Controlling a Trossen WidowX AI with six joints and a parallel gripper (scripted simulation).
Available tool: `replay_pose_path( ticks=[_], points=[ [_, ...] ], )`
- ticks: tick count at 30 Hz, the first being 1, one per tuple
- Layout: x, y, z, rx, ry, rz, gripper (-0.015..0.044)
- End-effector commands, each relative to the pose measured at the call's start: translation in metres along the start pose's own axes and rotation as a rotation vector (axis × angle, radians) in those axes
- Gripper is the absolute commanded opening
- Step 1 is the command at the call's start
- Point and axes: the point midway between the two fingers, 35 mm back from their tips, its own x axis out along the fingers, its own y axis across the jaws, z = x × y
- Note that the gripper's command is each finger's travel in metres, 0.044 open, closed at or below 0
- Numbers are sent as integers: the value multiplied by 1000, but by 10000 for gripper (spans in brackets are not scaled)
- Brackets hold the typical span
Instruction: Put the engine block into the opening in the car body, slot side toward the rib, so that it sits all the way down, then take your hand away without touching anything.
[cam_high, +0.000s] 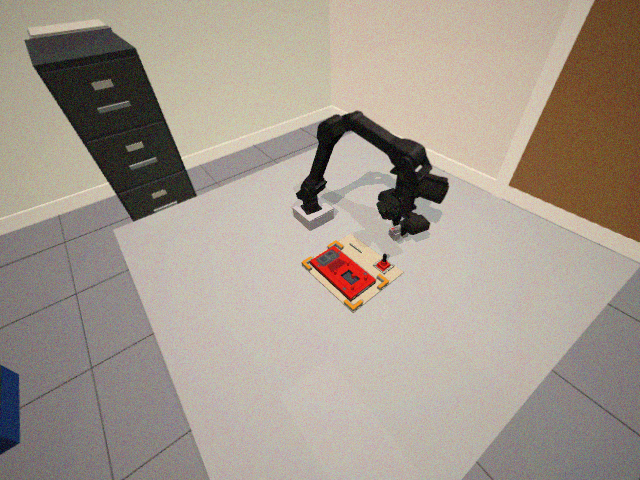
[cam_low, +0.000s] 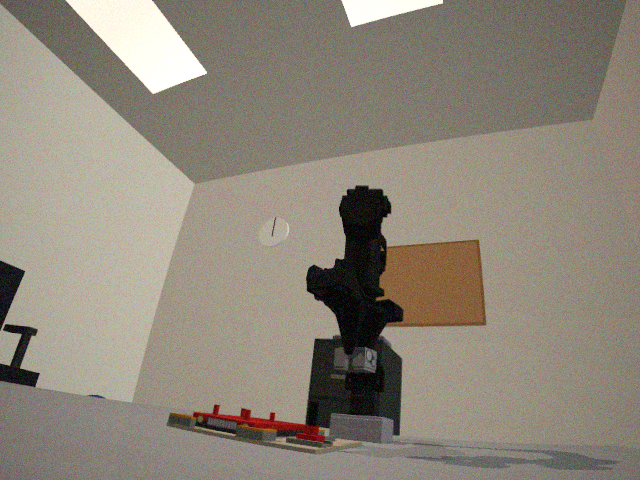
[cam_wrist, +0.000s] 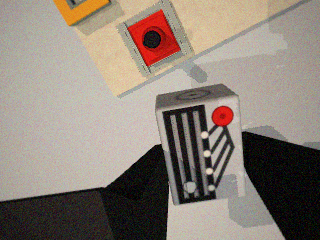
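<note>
The engine block (cam_high: 394, 234) (cam_low: 363, 360) (cam_wrist: 185, 150) is a light grey box; its face with black stripes, a red disc and white dots faces the wrist camera. My gripper (cam_high: 400, 228) (cam_low: 353, 352) (cam_wrist: 200, 147) is shut on it, one finger on each side, and holds it in the air beyond the board's edge. The red car body (cam_high: 338, 276) (cam_low: 289, 425) lies flat on the beige board (cam_high: 369, 253) (cam_low: 341, 444) (cam_wrist: 225, 25). Its dark opening (cam_high: 347, 279) shows in the top view. The rib and the block's slot cannot be made out clearly.
Orange corner brackets (cam_high: 354, 305) (cam_low: 256, 431) (cam_wrist: 87, 11) stand around the car body. A small red part (cam_high: 383, 265) (cam_low: 310, 437) (cam_wrist: 170, 50) with an upright black knob (cam_wrist: 151, 39) sits in a grey holder at the board's near corner to the block. Small red posts rise from the body.
</note>
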Motion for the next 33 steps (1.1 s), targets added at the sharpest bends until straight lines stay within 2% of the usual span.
replay_pose_path(
  ticks=[1,33],
  points=[
    [5,4,12,-115,-7,-1,0],
    [33,27,98,-985,-17,-5,0]
  ],
)
